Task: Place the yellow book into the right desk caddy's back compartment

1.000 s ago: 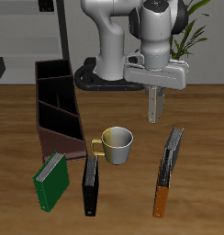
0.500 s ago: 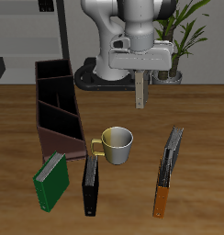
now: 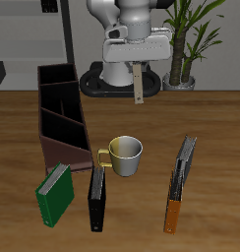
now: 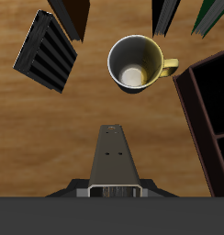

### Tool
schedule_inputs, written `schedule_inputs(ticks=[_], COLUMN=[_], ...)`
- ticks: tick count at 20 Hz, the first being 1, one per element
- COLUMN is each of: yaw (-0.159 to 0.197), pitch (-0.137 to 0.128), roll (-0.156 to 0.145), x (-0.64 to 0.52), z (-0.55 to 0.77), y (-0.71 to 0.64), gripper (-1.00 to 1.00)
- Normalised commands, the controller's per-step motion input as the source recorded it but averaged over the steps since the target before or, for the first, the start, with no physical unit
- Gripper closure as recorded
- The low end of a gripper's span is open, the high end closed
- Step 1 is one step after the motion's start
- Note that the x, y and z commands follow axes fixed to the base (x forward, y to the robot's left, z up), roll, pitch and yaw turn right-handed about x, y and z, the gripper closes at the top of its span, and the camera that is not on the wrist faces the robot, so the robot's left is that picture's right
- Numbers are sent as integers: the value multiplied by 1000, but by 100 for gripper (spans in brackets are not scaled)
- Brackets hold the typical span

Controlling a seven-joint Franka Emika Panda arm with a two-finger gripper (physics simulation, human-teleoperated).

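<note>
My gripper point(image 3: 139, 65) is shut on the yellow book point(image 3: 138, 85), which hangs upright below it, high above the table and behind the mug. In the wrist view the book point(image 4: 114, 158) runs out from the fingers, its tan edge facing the camera. The right desk caddy point(image 3: 57, 114), a long dark brown open box with three cells, stands off to the side on the table; its back compartment point(image 3: 55, 77) is the far end cell. Part of the caddy's wall point(image 4: 195, 99) shows in the wrist view. The gripper is apart from the caddy.
A yellow-rimmed mug point(image 3: 125, 155) stands mid-table, also in the wrist view point(image 4: 137, 62). A green book point(image 3: 54, 192) and a black book point(image 3: 96, 197) lie near the front edge. A dark book with an orange end point(image 3: 177, 187) lies to the right of the mug in the exterior view. A potted plant point(image 3: 188, 44) stands at the back.
The gripper has carried the yellow book upward and sideways toward the caddy's side of the table, farther back. Nothing on the table has moved.
</note>
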Motion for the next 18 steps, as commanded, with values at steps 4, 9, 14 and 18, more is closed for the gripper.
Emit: schedule_inputs(ticks=[4,9,14,18], yaw=[119,117,71,144], pitch=[20,21,-11,48], roll=[-41,-36,-52,-35], x=[-60,-18,75,117], z=[240,237,175,-16], y=[-274,-258,-296,-349], gripper=[100,100,100,100])
